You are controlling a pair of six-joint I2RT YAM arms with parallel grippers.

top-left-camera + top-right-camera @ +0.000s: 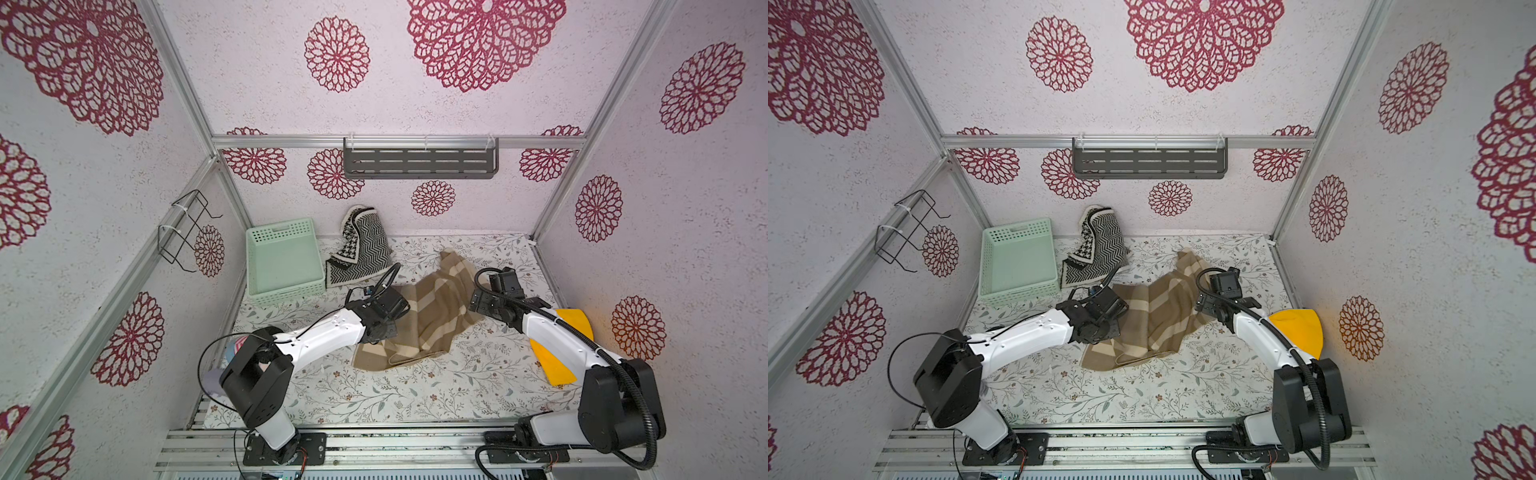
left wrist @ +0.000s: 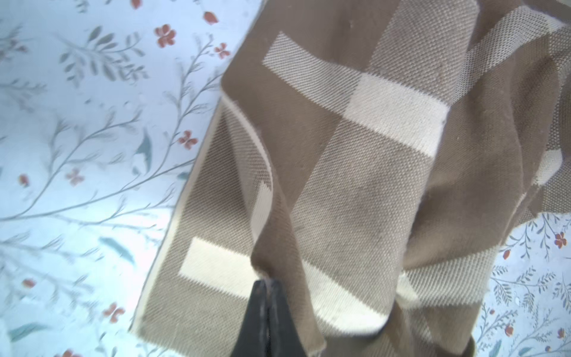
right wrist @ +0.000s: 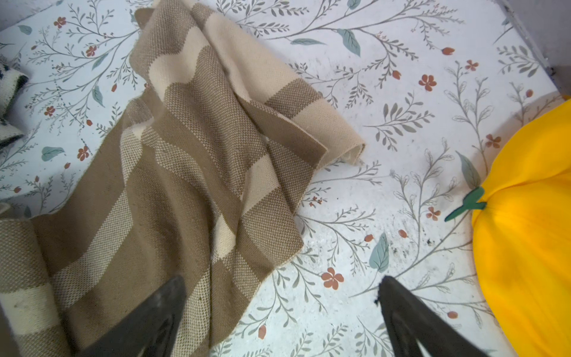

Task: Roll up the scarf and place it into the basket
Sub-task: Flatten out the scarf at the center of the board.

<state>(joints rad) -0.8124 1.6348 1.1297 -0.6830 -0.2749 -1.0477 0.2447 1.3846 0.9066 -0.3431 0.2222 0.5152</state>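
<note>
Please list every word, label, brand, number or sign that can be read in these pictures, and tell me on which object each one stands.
There is no readable text in any view.
scarf: brown and cream checks only, no label showing.
basket: plain mint green, no print.
black-and-white cloth: woven patterns only.
yellow fabric item: no lettering.
Any marking elsewhere is too small to read.

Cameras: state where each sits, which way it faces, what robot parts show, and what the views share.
Both top views: high at the front, looking down on the brown scarf and basket; both arms show.
Left wrist: on the left arm, facing its left gripper, shut on the brown scarf.
Right wrist: on the right arm, facing down past the open right gripper at the brown scarf.
Shared: all show the brown scarf.
</note>
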